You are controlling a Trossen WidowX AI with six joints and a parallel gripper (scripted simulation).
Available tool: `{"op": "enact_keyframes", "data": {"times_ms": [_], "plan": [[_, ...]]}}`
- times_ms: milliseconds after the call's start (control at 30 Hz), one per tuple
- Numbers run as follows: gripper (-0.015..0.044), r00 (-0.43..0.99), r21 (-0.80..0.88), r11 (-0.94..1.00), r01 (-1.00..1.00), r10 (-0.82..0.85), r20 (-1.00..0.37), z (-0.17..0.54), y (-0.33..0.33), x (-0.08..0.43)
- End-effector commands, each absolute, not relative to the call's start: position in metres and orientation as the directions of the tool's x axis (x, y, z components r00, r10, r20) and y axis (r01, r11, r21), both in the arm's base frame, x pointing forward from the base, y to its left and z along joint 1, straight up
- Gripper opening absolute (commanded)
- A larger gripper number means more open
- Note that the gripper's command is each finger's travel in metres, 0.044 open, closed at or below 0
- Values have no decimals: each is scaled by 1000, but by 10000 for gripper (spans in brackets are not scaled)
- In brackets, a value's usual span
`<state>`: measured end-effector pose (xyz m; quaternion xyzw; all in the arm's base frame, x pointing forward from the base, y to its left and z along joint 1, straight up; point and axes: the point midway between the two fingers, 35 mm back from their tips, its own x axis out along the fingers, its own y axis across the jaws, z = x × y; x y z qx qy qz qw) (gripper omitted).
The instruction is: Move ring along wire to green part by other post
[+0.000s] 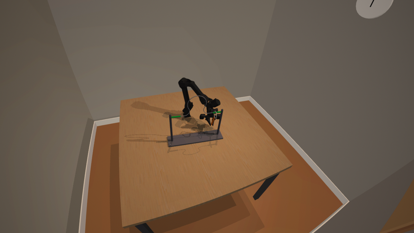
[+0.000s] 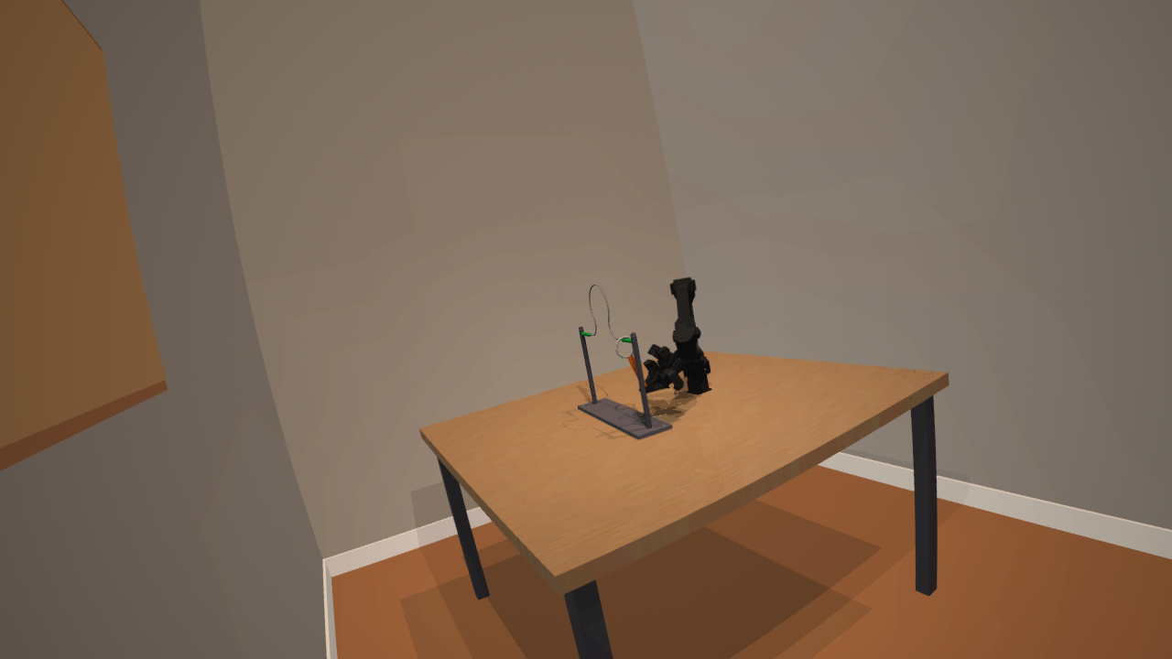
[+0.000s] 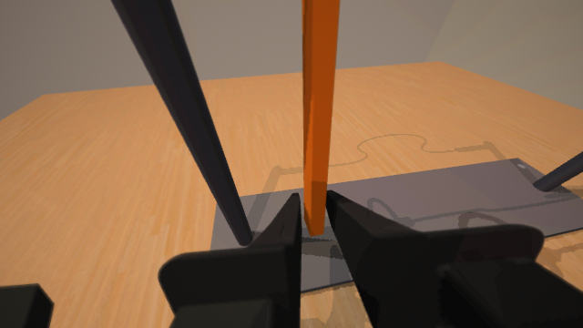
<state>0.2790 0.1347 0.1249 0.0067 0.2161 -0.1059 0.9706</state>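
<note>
The ring is around the wire at the green part beside the right post, as the top view shows it. Its orange handle slants down toward the arm. My gripper is slightly open, with the handle's lower end between its fingertips. The wrist view shows a narrow gap on each side of the handle. The ring itself is out of the wrist view.
The thin grey wire loops up between the posts. The other green part is beside the left post. Both posts stand on a dark base plate.
</note>
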Motion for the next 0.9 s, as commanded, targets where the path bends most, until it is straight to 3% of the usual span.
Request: {"op": "enact_keyframes", "data": {"times_ms": [0,433,867], "plan": [[160,883,-31,977,211,-204,-422,126,136,276],[160,882,-31,976,215,-207,-424,144,144,237],[160,882,-31,976,214,-207,-422,145,144,235]]}}
